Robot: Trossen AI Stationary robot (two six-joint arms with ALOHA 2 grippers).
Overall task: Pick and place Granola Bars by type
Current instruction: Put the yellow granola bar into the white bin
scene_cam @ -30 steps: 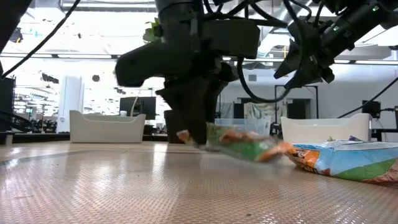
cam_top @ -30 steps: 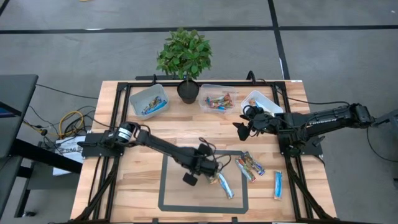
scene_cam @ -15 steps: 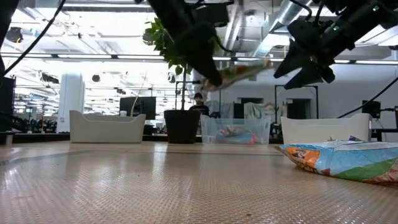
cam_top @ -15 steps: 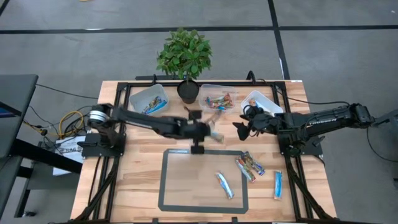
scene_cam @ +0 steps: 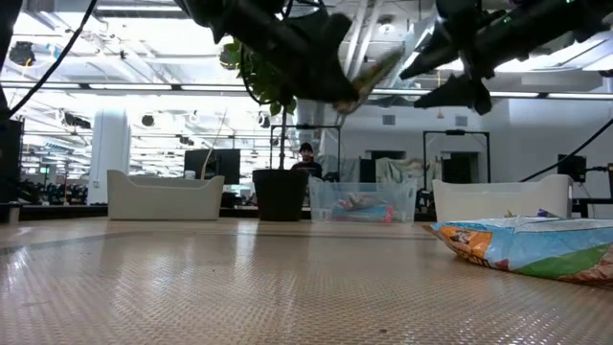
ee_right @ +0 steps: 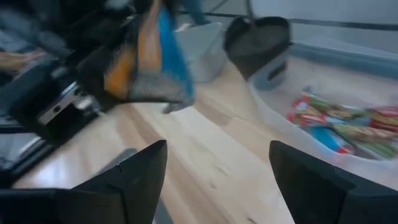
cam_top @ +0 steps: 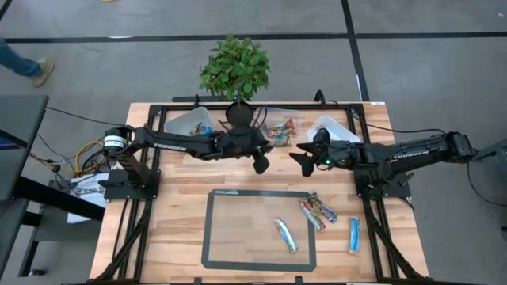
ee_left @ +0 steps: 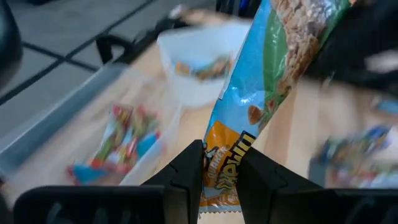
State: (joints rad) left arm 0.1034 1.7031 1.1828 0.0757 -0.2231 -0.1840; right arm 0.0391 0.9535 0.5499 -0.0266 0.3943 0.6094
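Note:
My left gripper (cam_top: 257, 157) hangs in the air just near of the middle clear tub (cam_top: 277, 127), shut on one multicoloured granola bar (ee_left: 267, 81) with a blue, orange and green wrapper. That tub holds more multicoloured bars (ee_right: 348, 127). The left tub (cam_top: 190, 124) holds blue-and-white bars. My right gripper (cam_top: 303, 156) is open and hovers close to the left gripper's right, in front of the white right tub (cam_top: 333, 129). Three groups of bars lie flat on the table: a blue-and-white one (cam_top: 285, 235), a multicoloured pair (cam_top: 317, 212) and another blue one (cam_top: 354, 235). My left gripper (ee_left: 219, 168) pinches the bar by one end (ee_left: 222, 177) between its two fingers. The bar runs on out past the fingertips, along the line of the fingers. It (scene_cam: 378, 65) is lifted clear of the table and juts out tilted from the gripper.
A potted plant (cam_top: 236, 75) stands at the far edge between the left and middle tubs. A dark taped rectangle (cam_top: 210, 229) marks the near middle of the table. Black frame rails (cam_top: 150, 127) run along the table's sides. A person's leg (cam_top: 24, 63) shows on the floor, far left.
My left gripper has lifted the multicoloured bar off the taped rectangle and swung it up, toward the far edge, up to the middle tub, staying shut on it. The right gripper has edged a little toward it.

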